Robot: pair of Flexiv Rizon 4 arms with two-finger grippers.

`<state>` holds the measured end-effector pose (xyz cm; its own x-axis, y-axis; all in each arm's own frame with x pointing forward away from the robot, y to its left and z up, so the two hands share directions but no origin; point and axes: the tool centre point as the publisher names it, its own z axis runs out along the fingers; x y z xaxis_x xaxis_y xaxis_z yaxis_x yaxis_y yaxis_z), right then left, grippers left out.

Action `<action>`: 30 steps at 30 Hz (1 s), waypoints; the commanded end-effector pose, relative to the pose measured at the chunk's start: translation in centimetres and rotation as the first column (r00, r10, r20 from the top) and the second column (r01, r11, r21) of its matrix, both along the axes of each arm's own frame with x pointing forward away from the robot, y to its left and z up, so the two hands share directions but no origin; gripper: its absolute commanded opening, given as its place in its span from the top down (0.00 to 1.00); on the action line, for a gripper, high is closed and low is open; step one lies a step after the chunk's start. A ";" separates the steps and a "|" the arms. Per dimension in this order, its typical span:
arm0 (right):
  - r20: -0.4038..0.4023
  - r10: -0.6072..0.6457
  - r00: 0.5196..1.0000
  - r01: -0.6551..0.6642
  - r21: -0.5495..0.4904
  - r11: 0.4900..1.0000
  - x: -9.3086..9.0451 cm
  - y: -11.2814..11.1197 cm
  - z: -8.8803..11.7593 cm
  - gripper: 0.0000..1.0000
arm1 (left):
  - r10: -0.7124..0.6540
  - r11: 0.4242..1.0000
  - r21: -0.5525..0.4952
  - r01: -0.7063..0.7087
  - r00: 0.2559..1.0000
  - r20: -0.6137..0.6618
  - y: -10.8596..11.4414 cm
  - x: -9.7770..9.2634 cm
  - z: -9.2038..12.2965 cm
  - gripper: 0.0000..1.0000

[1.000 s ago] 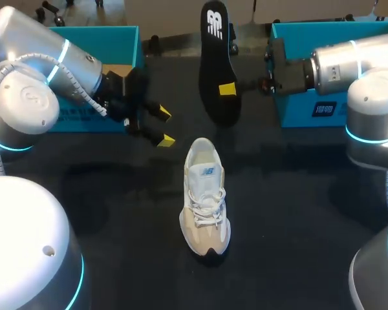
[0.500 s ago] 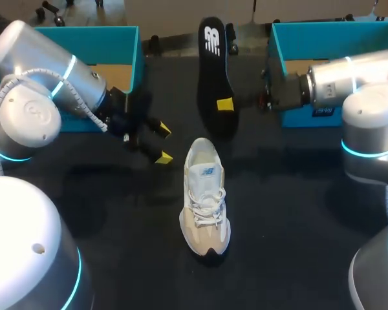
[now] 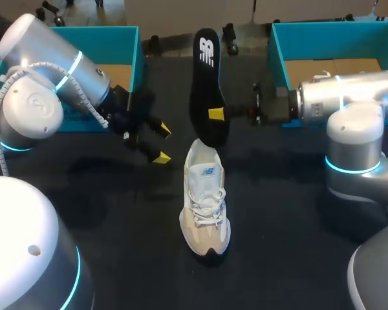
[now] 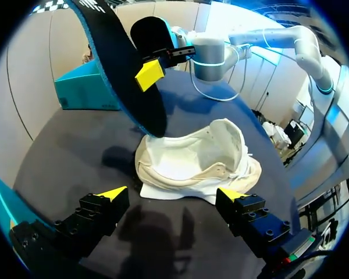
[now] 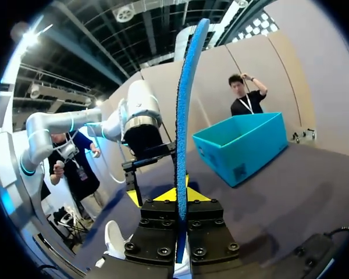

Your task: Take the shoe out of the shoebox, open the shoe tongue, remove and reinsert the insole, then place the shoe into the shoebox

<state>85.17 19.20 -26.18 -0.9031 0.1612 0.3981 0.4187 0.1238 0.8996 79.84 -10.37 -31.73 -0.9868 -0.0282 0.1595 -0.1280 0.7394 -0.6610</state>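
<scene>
The shoe (image 3: 205, 197) stood upright on the table (image 3: 116, 245), outside both boxes. The black insole (image 3: 205, 84) hung on edge over the shoe's heel, its lower end at the heel rim; we could not tell if they touched. Our right tool (image 3: 215, 114) was clenched on the insole. Our left tool (image 3: 161, 143) hovered released beside the shoe's heel, gripping nothing. The left shoebox (image 3: 126, 39) and right shoebox (image 3: 278, 45) sat beyond the shoe, well apart.
</scene>
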 end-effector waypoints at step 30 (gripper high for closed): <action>-0.048 0.001 0.999 0.000 0.011 1.000 -1.9 0.4 -1.6 1.00 | -0.025 1.000 0.011 0.025 0.999 -0.040 -0.6 -1.6 -2.3 0.00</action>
<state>83.82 19.79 -27.79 -0.8835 0.1498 0.4438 0.4617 0.1192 0.8790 78.35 -10.76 -34.04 -0.9794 -0.0076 0.2017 -0.1391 0.7494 -0.6473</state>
